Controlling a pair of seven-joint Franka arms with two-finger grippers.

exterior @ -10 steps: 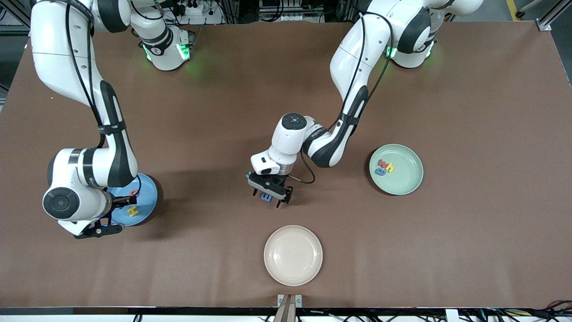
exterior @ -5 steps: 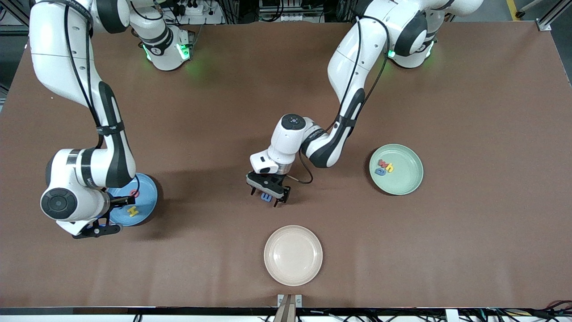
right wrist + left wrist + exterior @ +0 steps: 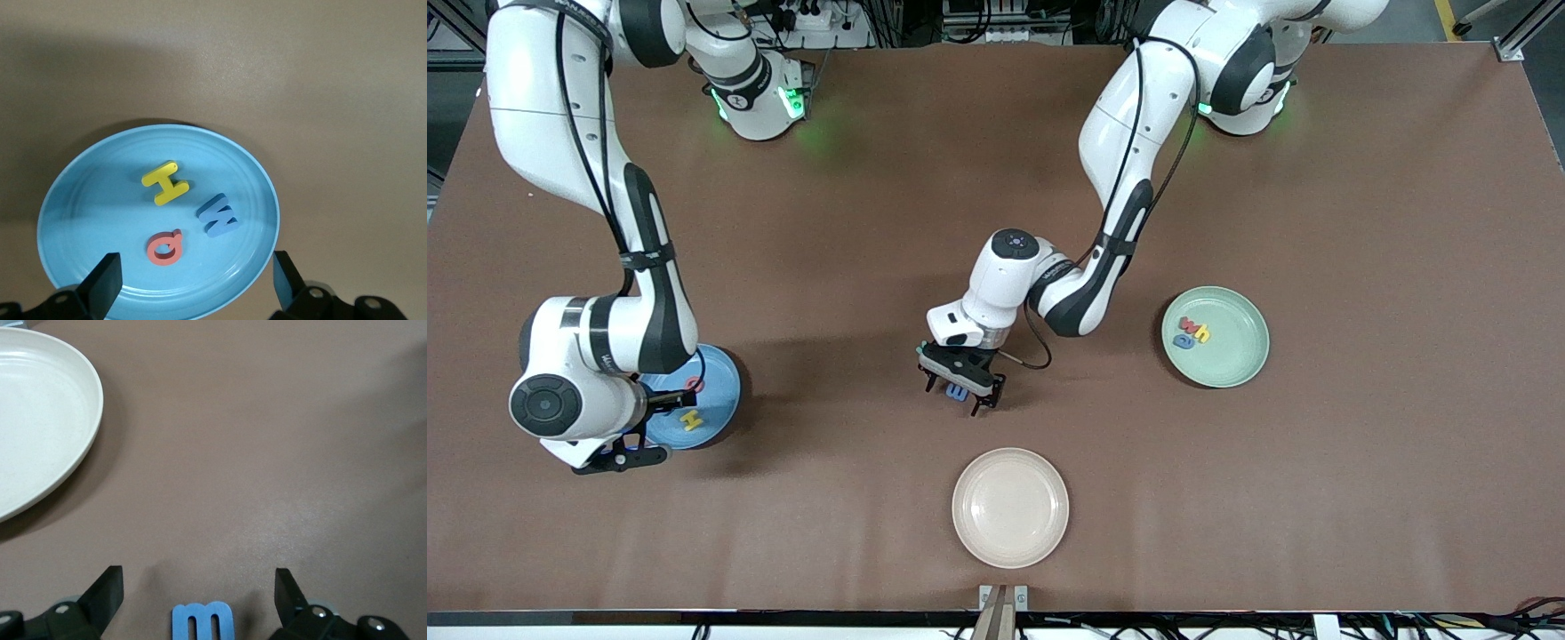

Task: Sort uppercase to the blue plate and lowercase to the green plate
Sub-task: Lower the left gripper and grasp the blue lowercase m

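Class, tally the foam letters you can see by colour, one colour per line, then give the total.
Blue: 3 (M, a, m)
Yellow: 2 (H, h)
Red: 2 (Q, w)
Total: 7 letters

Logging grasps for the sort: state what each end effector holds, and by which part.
Nothing is held. The left end effector is open astride the blue m on the table; the right end effector waits open over the blue plate.
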